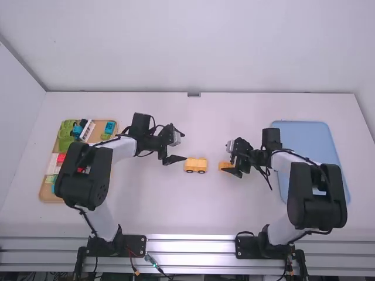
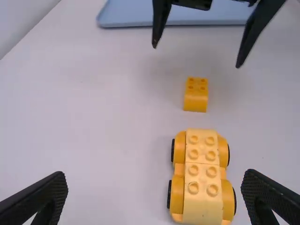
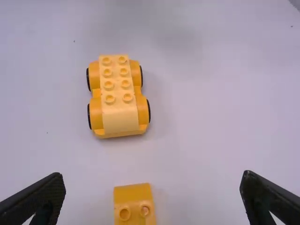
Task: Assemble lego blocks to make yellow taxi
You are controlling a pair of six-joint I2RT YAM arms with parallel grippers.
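Got yellow car (image 1: 195, 165) mid-counter (image 1: 176, 205), with block (image 1: 224, 165) right of it, not touching. Got left gripper (image 1: 184, 146) spread wide near car, right gripper (image 1: 227, 157) also wide, near block.

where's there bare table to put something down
Bare table: between toy car and back wall, and between car and metal front rail. Crowded: around the small block, left gripper and right gripper, and the brick tray.

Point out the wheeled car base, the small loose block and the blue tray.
Wheeled car base (image 3: 117, 92): right wrist view, middle of its studded top.
Small loose block (image 2: 196, 96): left wrist view, just below its studs.
Blue tray (image 1: 310, 139): high view, bare floor.
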